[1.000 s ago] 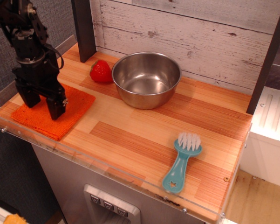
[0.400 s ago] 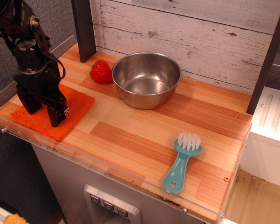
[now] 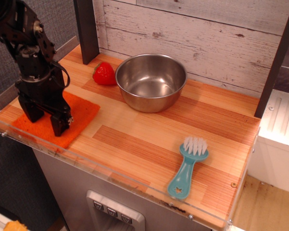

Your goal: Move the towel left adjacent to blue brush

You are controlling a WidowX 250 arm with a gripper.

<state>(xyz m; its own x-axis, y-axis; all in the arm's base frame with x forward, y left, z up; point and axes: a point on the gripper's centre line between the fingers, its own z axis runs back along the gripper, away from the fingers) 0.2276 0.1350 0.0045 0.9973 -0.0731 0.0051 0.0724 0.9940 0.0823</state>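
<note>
We find the towel (image 3: 79,113) lying flat at the desk's (image 3: 149,144) near-left corner, well apart from the blue brush (image 3: 187,166). It looks light, limp and coarse, so we expect it to bunch or drag; pinching a fold near its middle seems safest. Our pincer (image 3: 42,119) stands over it, jaws spread wide, tips at the cloth.

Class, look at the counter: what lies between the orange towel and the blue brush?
Nothing: in the one camera view, only bare wooden counter runs from the towel to the blue brush. The steel bowl sits behind that stretch.
</note>
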